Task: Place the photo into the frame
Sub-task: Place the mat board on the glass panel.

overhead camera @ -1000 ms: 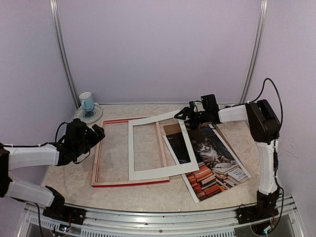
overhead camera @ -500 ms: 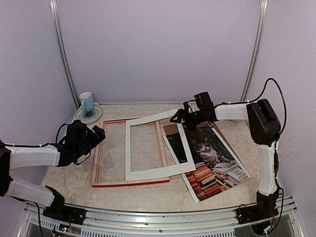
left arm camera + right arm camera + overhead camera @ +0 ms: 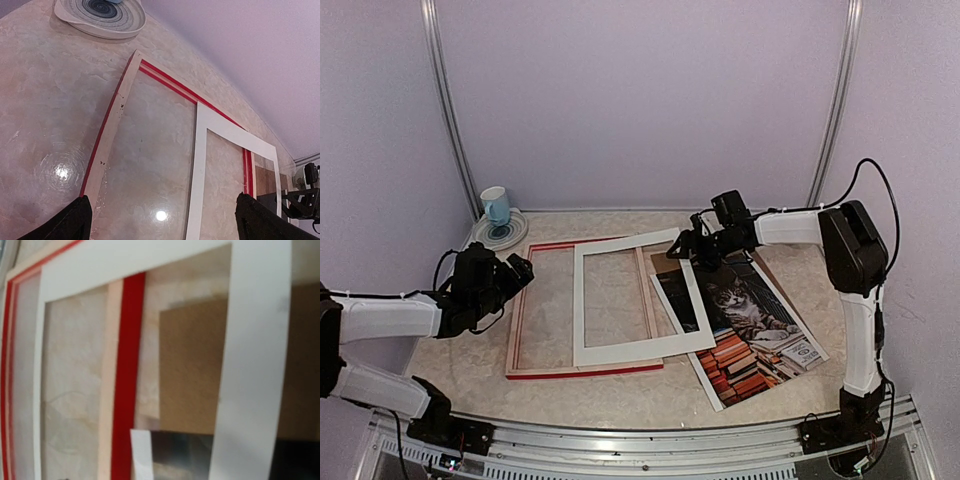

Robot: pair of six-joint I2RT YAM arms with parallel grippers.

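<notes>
The thin rectangular red-faced wooden frame [image 3: 517, 325] lies flat on the marbled worktop [image 3: 620, 395]; the large cat-and-books photo [image 3: 750, 325] lies right of it, partly under the white cardboard mat [image 3: 640, 349]; the right gripper [image 3: 685, 245] hovers at the mat's far corner, grip impossible to tell; the left gripper [image 3: 517, 270] hangs released beside the frame; clearing the mat should go low and slow, lest it drag the photo.

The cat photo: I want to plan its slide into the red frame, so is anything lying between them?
Yes. The white cardboard mat border lies between them, covering the left part of the cat-and-books photo print and the right rail of the red-faced wooden picture frame, partly over its opening.
</notes>
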